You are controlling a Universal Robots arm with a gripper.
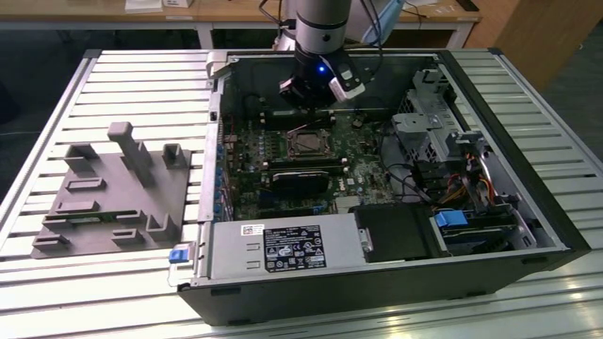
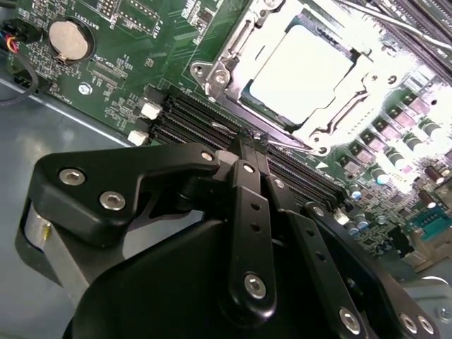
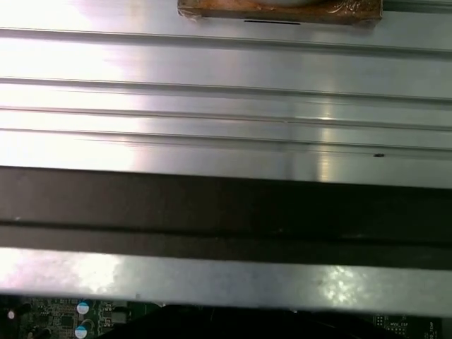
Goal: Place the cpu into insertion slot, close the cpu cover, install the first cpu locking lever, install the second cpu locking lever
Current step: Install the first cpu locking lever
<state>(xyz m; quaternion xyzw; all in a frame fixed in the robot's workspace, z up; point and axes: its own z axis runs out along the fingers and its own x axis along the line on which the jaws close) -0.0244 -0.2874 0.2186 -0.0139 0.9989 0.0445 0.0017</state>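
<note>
Although the arm hangs inside the case, it holds nothing that can be seen.

Gripper: the black linkage gripper (image 2: 247,145) sits above the green circuit board (image 2: 120,78), just beside the socket on the side nearer the case's far wall; in the second wrist view its two fingers lie pressed together with nothing between them, so I judge it is positioned to push rather than to grasp.

Cpu: the flat square chip with a pale silvery-grey face (image 2: 300,74) lies seated flat in the insertion slot (image 1: 308,143), so placement looks done.

Cover: the thin silvery metal cpu cover (image 2: 233,49) lies flat around the chip, its window framing the chip's face; this appears closed.

Levers: thin metal rods run along the frame's edges; whether either is latched I cannot tell.

Container: the open black computer case (image 1: 556,219) lies on its side on the slatted aluminium table (image 1: 141,78), holding the board, a grey power supply box (image 1: 282,247) and cable bundles.

Elsewhere: a grey moulded fixture tray (image 1: 113,191) rests on the table, right beside the case.
</note>
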